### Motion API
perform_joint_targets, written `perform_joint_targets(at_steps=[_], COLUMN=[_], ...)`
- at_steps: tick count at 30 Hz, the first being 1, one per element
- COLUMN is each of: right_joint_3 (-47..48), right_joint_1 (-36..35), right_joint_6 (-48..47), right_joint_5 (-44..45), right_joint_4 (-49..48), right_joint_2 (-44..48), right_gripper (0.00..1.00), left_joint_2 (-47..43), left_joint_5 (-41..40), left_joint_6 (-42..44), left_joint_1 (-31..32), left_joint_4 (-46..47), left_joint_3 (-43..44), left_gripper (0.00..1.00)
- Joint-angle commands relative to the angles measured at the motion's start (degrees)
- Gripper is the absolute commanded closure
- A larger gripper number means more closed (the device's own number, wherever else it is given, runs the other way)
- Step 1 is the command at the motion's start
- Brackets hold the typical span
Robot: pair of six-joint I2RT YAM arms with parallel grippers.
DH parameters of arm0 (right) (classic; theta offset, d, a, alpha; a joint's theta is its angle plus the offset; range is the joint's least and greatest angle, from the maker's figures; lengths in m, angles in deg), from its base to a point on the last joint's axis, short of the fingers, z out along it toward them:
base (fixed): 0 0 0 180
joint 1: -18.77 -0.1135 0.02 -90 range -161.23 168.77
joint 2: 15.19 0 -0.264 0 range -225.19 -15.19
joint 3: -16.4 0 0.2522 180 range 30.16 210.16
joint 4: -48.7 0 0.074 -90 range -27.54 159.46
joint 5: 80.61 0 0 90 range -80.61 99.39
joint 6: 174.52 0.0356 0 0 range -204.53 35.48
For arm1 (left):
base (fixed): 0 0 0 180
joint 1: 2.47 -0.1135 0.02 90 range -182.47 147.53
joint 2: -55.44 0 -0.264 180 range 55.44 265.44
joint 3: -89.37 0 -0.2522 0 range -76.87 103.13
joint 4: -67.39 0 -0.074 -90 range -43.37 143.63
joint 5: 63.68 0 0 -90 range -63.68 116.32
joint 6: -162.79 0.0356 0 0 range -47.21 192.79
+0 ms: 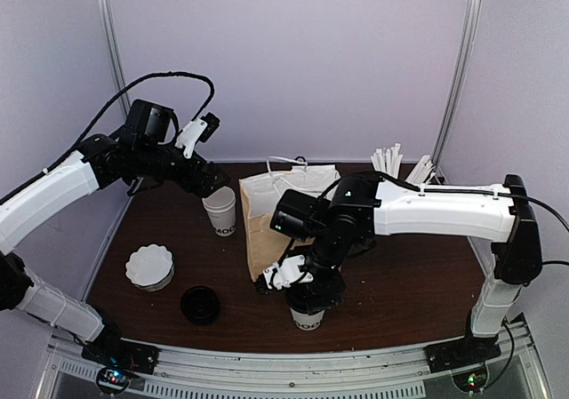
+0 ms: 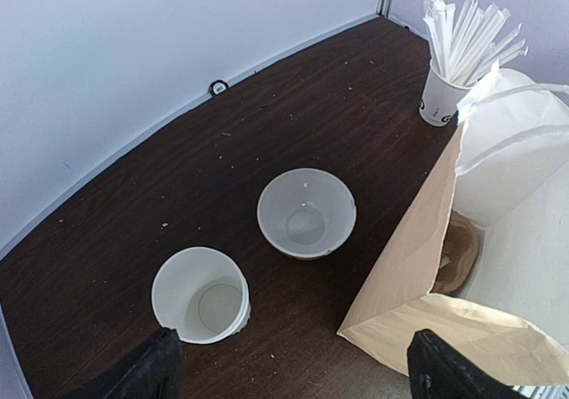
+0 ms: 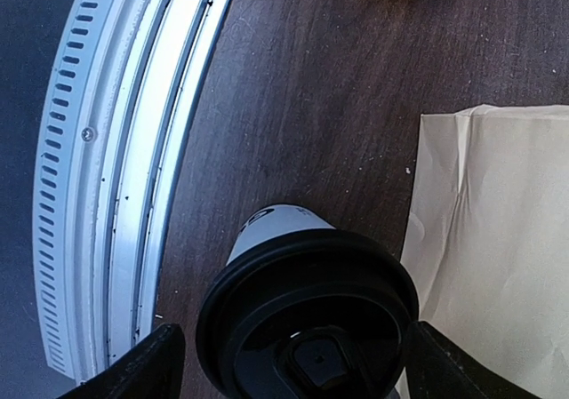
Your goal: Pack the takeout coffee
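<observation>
The takeout coffee [image 1: 307, 319], a white printed cup with a black lid [image 3: 307, 306], stands upright near the table's front edge, beside the paper bag [image 1: 267, 217]. My right gripper [image 1: 307, 294] hangs straight over it, open, one finger on each side of the lid [image 3: 298, 368]. A thin gap shows on the lid's left side, and the right finger sits at the rim. My left gripper [image 1: 210, 182] hovers open and empty [image 2: 293, 372] above the lidless cup [image 2: 200, 294], which stands left of the bag [image 2: 498, 266].
The bag stands open, handles up. A shallow white bowl [image 2: 307, 212] sits behind the lidless cup [image 1: 220, 211]. A cup of white sticks [image 2: 442, 97] stands at the back right. A loose black lid [image 1: 200, 305] and a white stack [image 1: 149, 267] lie front left. The metal rail [image 3: 116, 150] borders the front edge.
</observation>
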Motion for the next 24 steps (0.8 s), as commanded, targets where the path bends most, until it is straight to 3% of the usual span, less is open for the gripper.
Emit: perform_joint_targets(at_steps=[1, 24], right_joint_3=[2.35, 3.96], right_joint_1=[0.32, 2.37], right_joint_6=[0.3, -0.19], right_joint_5=[-0.25, -3.46], right_joint_4=[2.55, 5.67], right_joint_2=[1.07, -1.81], right_gripper=[0.1, 0.1], left_joint_2=[0.16, 0.92], left_joint_5=[1.11, 2.88], left_joint_6=[0.25, 0.42], left_joint_1=[-0.35, -0.35], left_joint_4=[1.87, 1.35], left_joint_3=[0.54, 0.9], left_gripper=[0.08, 0.08])
